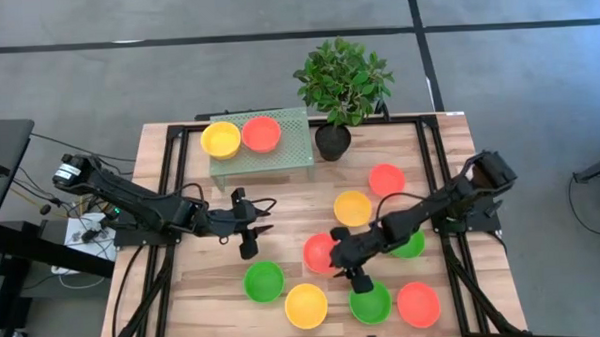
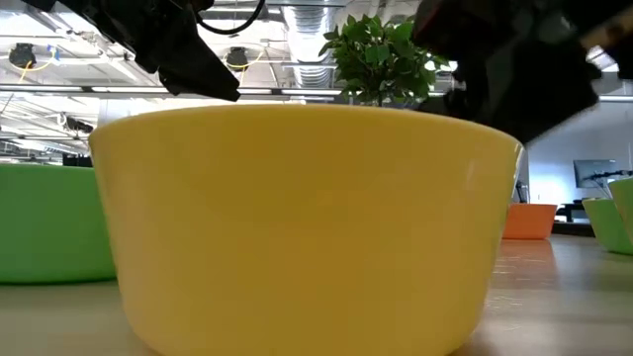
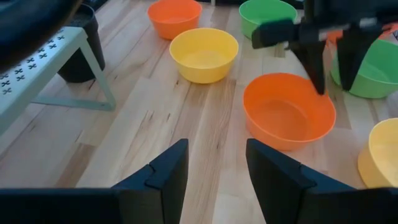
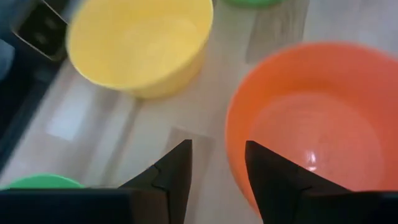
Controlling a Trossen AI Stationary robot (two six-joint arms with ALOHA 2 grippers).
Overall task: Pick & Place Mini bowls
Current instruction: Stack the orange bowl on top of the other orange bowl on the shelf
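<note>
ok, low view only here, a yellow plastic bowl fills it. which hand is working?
Observer: The right hand, down at a red-orange round plastic mini bowl mid-table.
Operator: gripping it?
Observer: Not yet. Its jaws stand open astride that bowl's rim.
Operator: and the left?
Observer: The left hand is open over bare wooden table, holding nothing.

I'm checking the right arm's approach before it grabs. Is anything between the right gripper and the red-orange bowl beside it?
Nothing visible. The right gripper hangs open right at the rim of the red-orange bowl, one finger over its inside and one outside in the right wrist view. The yellow bowl sits apart.
</note>
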